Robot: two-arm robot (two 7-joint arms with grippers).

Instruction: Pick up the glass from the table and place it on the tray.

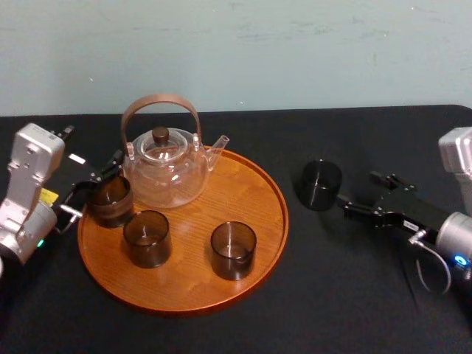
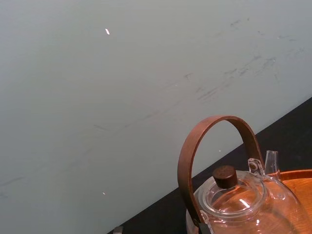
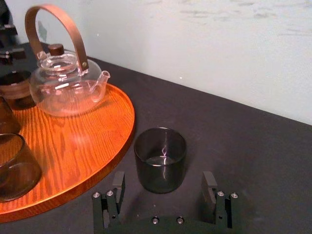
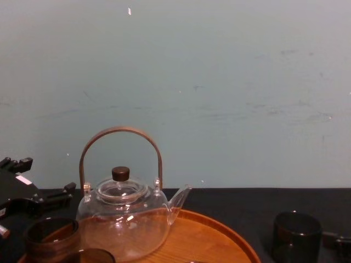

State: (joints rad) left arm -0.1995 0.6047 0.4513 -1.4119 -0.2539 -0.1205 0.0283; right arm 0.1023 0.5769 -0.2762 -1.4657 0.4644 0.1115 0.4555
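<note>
Black cloth covers the table (image 1: 346,295), and a pale green wall (image 1: 295,51) rises behind it. From where I stand, the glass (image 1: 321,184) sits upright on the cloth, just off the rim of the tray (image 1: 254,188) at about 3 o'clock, close to it but not touching.

The right gripper (image 1: 358,189) lies at the glass's 4 o'clock with its jaws spread wide and nothing in them. Seen from its wrist, the glass stands just ahead of the gap between the two fingers (image 3: 118,183), not yet between them. The left gripper (image 1: 92,186) waits at the tray's 10 o'clock edge, open, and it grips nothing.

I'd judge the glass small and light, stiff, slick on its smooth dark wall, and likely to chip if knocked against the rim. Its straight sides suit a hold across the middle of the wall, one pad on each side. The squeeze should be gentle, and the glass should stay upright over the low rim.

By my count:
- Four drinking glasses: the one on the cloth, plus three tumblers on the tray at 10 o'clock (image 1: 110,200), 9 o'clock (image 1: 147,237) and 4 o'clock (image 1: 233,249).
- One teapot (image 1: 166,166), at the tray's 12 o'clock.
- One tray.
- Two grippers.

Bare wood shows around the tray's 2 o'clock, nearest the glass.
</note>
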